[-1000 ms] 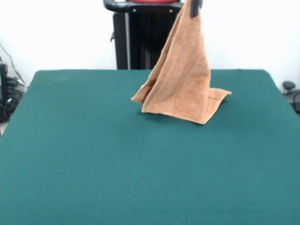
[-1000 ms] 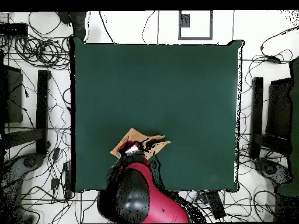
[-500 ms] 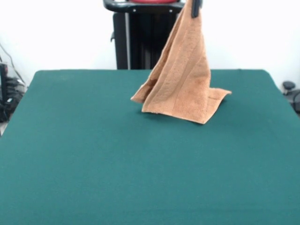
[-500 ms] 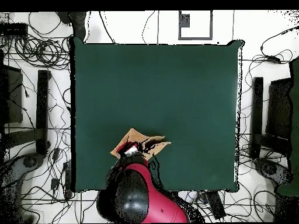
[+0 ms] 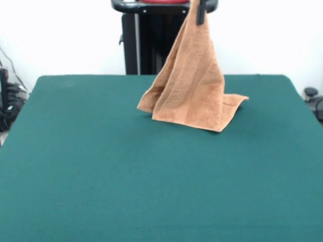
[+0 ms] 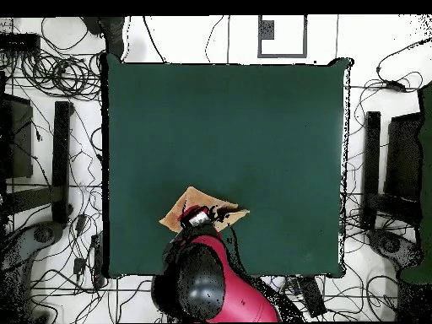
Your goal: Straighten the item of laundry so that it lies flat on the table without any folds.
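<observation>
The orange-tan towel [image 5: 194, 85] hangs in a tall tent shape from one raised corner, held at the top edge of the front view by my gripper [image 5: 201, 11], which is shut on it. Its lower part rests on the green table [image 5: 101, 171] near the far side, with a corner pointing right and a fold at the left. From above, the towel [image 6: 187, 205] shows as a small tan patch near the table's bottom edge, partly covered by my red arm [image 6: 202, 283]; the gripper [image 6: 201, 218] sits over it.
The black pedestal [image 5: 146, 40] stands just behind the towel. Cables and black stands [image 6: 59, 152] surround the table in the overhead view. The table's front edge [image 6: 219, 272] lies close to the towel there.
The gripper has shifted slightly left in the front view with the towel's corner, and the hanging cloth leans a little further left. The part on the table has barely moved.
</observation>
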`<control>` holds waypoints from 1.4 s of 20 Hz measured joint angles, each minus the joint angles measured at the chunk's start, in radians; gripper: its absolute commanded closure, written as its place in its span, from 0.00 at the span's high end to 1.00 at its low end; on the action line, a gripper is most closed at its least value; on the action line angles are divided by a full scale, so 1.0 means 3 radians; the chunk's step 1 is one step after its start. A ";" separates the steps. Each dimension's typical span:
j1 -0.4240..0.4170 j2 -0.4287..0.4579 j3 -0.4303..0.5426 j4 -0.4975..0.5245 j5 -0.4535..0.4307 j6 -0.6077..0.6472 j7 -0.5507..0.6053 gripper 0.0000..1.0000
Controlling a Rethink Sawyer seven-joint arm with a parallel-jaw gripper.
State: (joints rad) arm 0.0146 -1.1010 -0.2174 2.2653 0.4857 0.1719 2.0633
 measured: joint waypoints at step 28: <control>-0.0585 0.0117 0.0618 0.0399 -0.0064 -0.0649 0.0000 0.00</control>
State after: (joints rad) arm -0.1610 -1.0659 -0.0320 2.3849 0.4665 -0.0228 2.0633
